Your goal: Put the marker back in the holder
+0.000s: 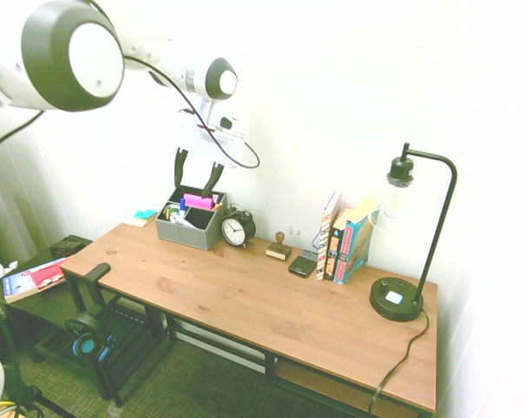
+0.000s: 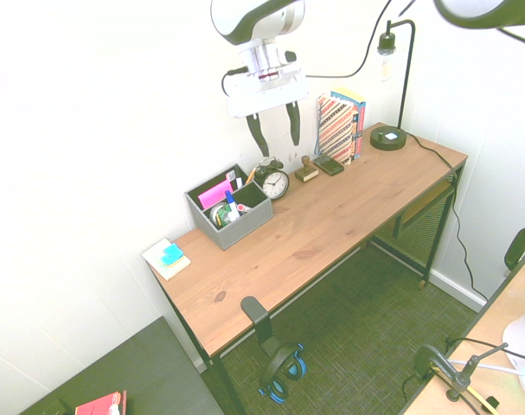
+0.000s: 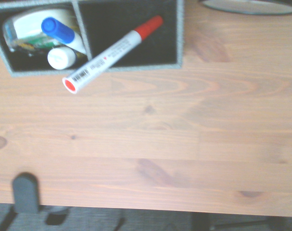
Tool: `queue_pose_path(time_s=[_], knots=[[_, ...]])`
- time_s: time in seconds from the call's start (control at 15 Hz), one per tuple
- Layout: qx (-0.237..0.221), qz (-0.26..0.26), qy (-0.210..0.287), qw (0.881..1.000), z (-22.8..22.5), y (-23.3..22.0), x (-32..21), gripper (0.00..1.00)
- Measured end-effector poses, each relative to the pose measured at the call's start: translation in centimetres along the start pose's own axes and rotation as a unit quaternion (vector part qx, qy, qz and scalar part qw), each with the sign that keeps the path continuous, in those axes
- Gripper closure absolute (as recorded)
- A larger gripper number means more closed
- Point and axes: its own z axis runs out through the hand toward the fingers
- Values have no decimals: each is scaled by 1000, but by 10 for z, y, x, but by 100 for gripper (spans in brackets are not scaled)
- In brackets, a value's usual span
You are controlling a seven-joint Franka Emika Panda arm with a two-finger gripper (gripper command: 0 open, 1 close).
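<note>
The marker (image 3: 109, 54), white with a red cap and a red end, slants in the holder's dark compartment nearest the clock. Its cap points down inside and its other end leans out over the front wall. The holder (image 1: 190, 231) (image 2: 241, 230) (image 3: 180, 33) is a grey open box at the back of the desk. Its other compartments hold a blue-capped stick (image 3: 63, 33), a pink item (image 1: 198, 201) and small things. My gripper (image 1: 193, 189) (image 2: 278, 149) hangs open above the holder, its fingers spread with nothing between them.
A black alarm clock (image 1: 237, 227) (image 2: 275, 182) stands right beside the holder. Further along are a small wooden stamp (image 1: 279, 247), a dark phone (image 1: 302, 262), upright books (image 1: 343, 239) and a black desk lamp (image 1: 402, 287). A notepad (image 2: 167, 258) lies at the desk's other end.
</note>
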Motion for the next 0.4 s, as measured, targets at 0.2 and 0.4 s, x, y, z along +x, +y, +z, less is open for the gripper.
queue_pose_path(time_s=[0.2, 0.4], knots=[[12, -19, 85, 996, -46, 48, -21, 0], [59, -29, 140, 988, -79, 89, -51, 0]])
